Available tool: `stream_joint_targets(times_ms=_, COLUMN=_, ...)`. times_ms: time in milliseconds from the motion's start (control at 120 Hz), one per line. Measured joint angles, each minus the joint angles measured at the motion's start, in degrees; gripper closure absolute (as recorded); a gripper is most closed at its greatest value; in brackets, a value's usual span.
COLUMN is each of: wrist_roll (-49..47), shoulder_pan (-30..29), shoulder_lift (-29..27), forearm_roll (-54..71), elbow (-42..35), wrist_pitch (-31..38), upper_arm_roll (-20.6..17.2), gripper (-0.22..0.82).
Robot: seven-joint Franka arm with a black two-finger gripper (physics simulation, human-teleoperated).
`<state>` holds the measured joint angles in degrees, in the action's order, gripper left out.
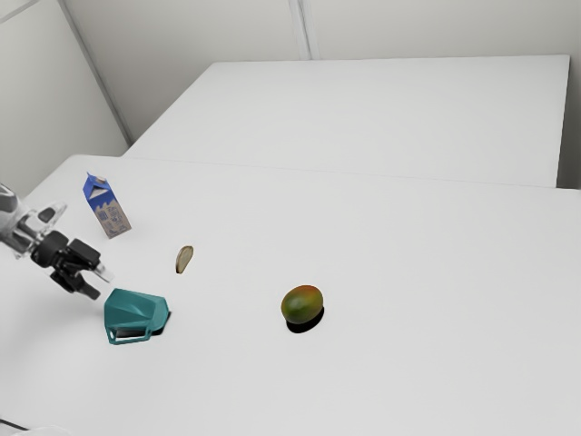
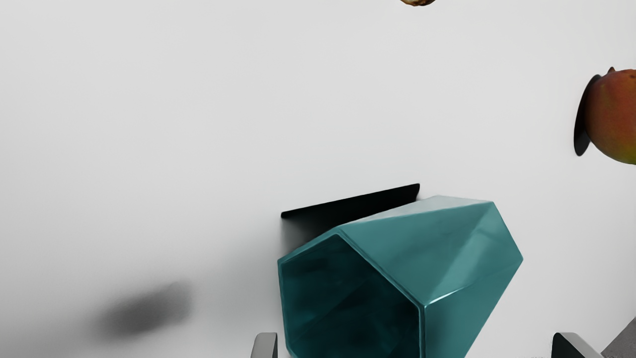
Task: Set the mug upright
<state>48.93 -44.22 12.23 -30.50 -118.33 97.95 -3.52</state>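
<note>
The teal mug lies on its side on the white table, its handle toward the exterior view's bottom. The black gripper is beside and above the mug, toward the exterior view's left. In the wrist view the mug shows its dark open mouth and faceted side, lying between the gripper's two widely spaced fingertips. The gripper is open, not closed on the mug. The mug's handle is hidden in the wrist view.
A blue milk carton stands beyond the gripper. A small brownish, flat object lies between the carton and the mango. The mango rests on the white table, some distance from the mug's base end.
</note>
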Motion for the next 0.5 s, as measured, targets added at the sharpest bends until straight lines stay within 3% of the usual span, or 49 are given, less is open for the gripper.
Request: stream_joint_targets(times_ms=500, wrist_roll=6.59, shoulder_pan=-0.13, shoulder_lift=1.93, forearm_roll=-4.84, elbow=-1.89, wrist_pitch=-6.09, upper_arm_roll=-0.16, gripper=0.03)
